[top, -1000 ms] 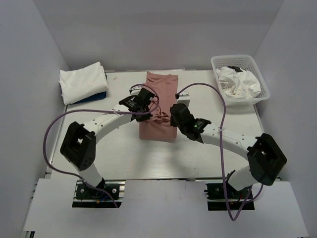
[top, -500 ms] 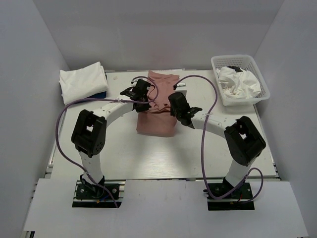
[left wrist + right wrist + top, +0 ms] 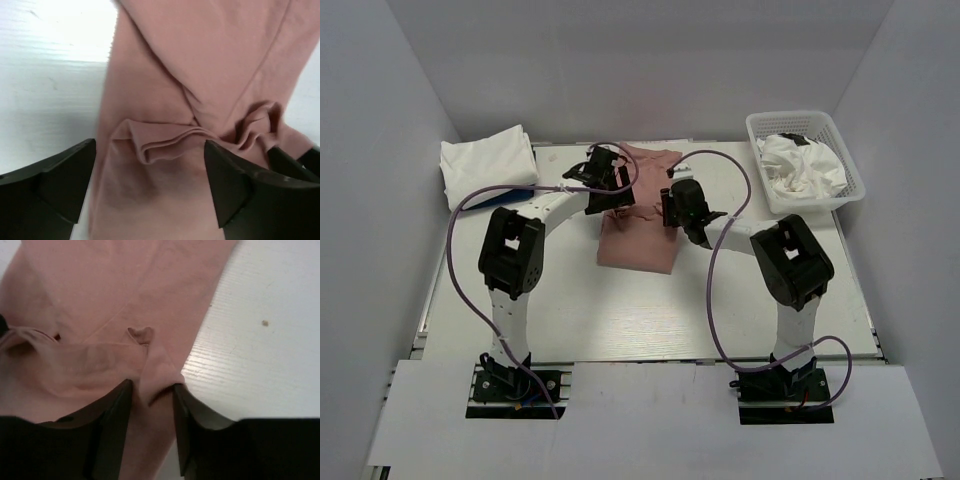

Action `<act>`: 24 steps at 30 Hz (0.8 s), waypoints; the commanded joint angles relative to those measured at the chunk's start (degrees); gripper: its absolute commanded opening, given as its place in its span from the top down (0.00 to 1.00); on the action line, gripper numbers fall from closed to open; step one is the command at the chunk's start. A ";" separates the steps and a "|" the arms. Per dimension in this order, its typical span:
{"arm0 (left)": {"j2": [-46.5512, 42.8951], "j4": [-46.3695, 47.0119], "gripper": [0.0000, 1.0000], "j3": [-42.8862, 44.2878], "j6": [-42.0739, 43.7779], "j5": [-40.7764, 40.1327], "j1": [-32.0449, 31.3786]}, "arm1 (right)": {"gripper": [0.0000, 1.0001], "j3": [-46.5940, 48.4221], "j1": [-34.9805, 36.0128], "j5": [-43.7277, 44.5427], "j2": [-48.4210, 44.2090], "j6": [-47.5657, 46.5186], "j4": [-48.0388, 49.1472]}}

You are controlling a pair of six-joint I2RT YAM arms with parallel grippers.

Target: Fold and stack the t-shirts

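Observation:
A dusty-pink t-shirt (image 3: 638, 242) lies folded lengthwise at the table's middle, with a bunched fold across its upper half. My left gripper (image 3: 604, 180) hovers over the shirt's left part. In the left wrist view it (image 3: 149, 150) is wide open, and a loose ridge of the pink t-shirt (image 3: 165, 142) lies between its fingers, untouched. My right gripper (image 3: 682, 208) is over the shirt's right edge. Seen from the right wrist, it (image 3: 151, 387) stands partly open, with a slack pinch of the pink t-shirt (image 3: 157, 370) between the jaws.
A folded white t-shirt (image 3: 488, 165) sits on a blue t-shirt (image 3: 523, 191) at the far left corner. A white mesh basket (image 3: 855, 192) at the far right holds crumpled white t-shirts (image 3: 805, 165). Grey walls close in three sides.
Both arms swung toward the far side with the shirt's edge, doubling it over. Both grippers then went from shut to open, the left one wide, and let the cloth go.

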 commanded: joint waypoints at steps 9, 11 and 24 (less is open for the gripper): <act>-19.31 3.41 0.00 -15.25 2.41 0.54 1.19 | 0.10 -2.38 1.02 -5.10 -11.02 -7.18 1.25; -27.05 3.95 0.00 -23.51 1.01 0.02 1.19 | 0.10 -2.30 2.07 -8.61 -11.29 -7.36 0.20; -53.87 -2.99 0.00 -43.93 -7.52 -7.45 1.19 | 0.17 14.64 9.29 2.23 4.26 -17.09 -15.97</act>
